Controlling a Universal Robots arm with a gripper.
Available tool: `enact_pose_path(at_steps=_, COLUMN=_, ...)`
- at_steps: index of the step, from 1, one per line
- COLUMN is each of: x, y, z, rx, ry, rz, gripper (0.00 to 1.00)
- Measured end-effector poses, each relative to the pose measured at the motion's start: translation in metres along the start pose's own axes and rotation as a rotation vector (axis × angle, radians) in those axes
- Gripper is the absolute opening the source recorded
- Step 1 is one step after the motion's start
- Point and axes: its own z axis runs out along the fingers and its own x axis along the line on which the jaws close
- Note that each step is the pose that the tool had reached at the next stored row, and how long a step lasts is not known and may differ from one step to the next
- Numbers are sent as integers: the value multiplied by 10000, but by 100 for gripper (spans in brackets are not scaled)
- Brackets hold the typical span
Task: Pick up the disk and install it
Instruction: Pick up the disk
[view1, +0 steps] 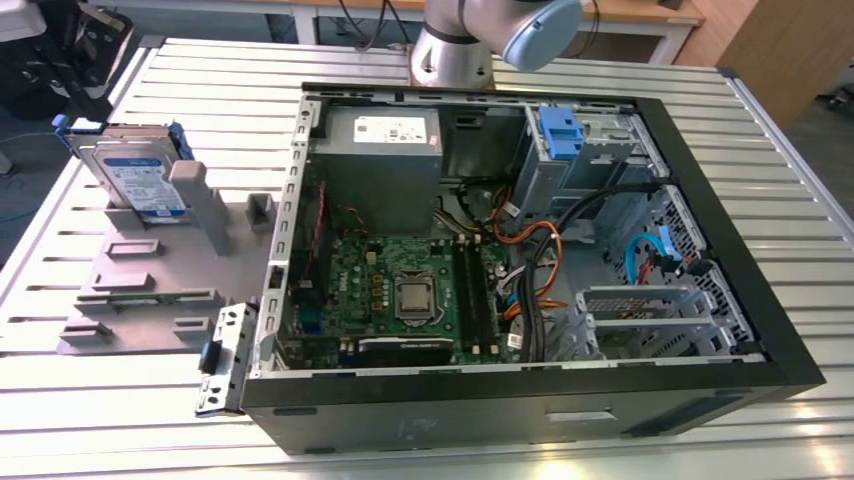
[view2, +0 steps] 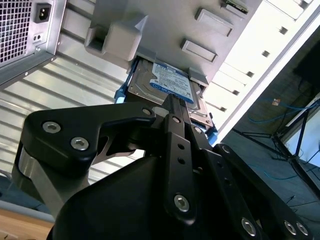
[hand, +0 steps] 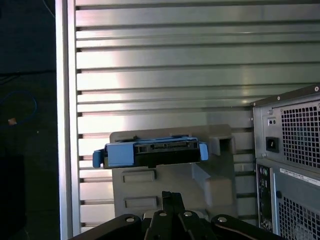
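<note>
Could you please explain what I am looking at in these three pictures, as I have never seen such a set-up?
This is a single robot arm standing at the far side of a slatted metal table. The exterior view comes from a camera off the arm, looking down on an open computer case. The two wrist views come from cameras riding on the arm, so its black claw shows in both. On the exterior view's left, a grey holder carries the disk, a silver drive in a blue frame, standing on edge. The claw is shut, holds nothing, and points toward the disk.
</note>
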Motion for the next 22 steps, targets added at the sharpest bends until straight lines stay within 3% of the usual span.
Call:
enact_pose_path(at_steps=8, x=0, y=0, z=0, rx=-5, ry=17, rz=-394, gripper=11)
enact_pose_path(at_steps=22, x=0, y=0, z=0, rx=-8, ry=29, rz=-674, gripper=11)
